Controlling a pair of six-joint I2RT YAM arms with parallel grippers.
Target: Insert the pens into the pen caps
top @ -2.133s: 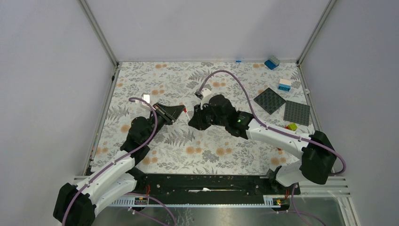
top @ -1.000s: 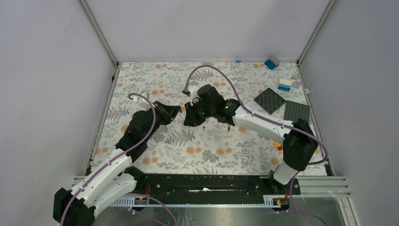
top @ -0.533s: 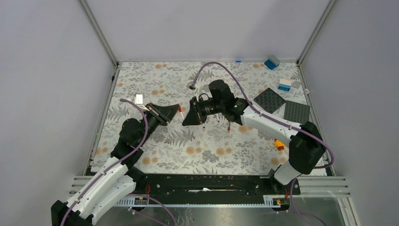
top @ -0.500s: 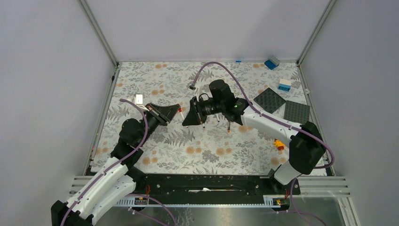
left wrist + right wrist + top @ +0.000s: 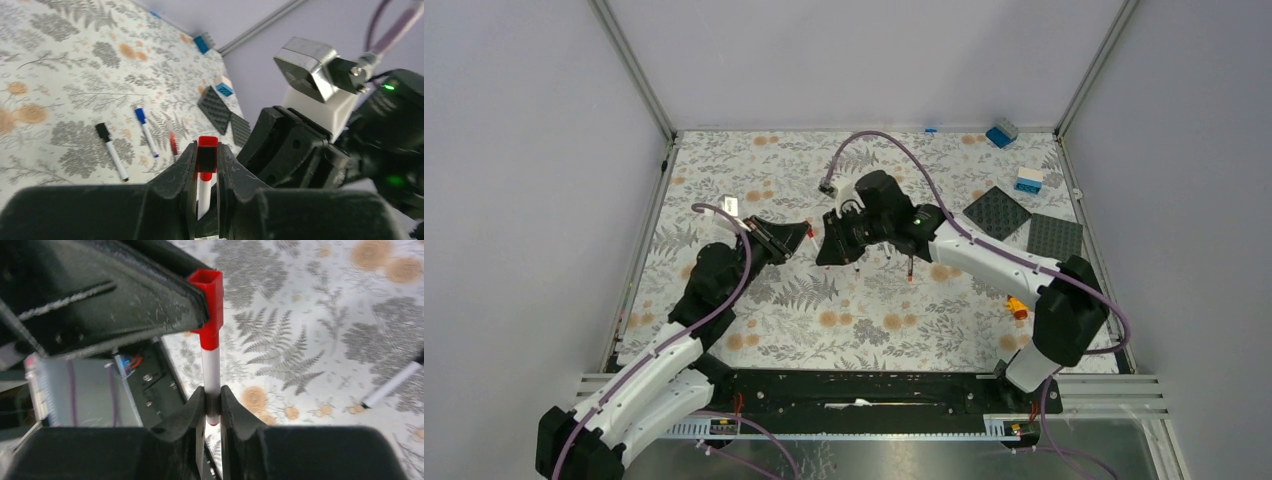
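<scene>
Where the floral-patterned table [image 5: 874, 330] fills the enclosure, the left arm [image 5: 674, 345] and the right arm [image 5: 994, 265] both reach inward and meet tip to tip over its middle, slightly left of centre. Toward the far right lie two dark grey baseplates [image 5: 997, 213], side by side, with a white and blue brick [image 5: 1028, 180] just beyond them and a blue brick [image 5: 1001, 132] at the back edge. The left gripper [image 5: 206, 151] is clamped on a red cap [image 5: 207, 142], which juts out past its fingertips. The right gripper [image 5: 212, 402] faces it, its jaws pressed together on the white barrel of a pen [image 5: 211, 365]. This pen is held off the table in line with the cap, and its red end meets the cap's mouth; how far in it sits cannot be told. On the cloth under and beyond the grippers lie three loose pens, near one another: a black-ended pen [image 5: 111, 152], a blue-ended pen [image 5: 146, 131] and a red pen [image 5: 173, 144], none touching either gripper.
</scene>
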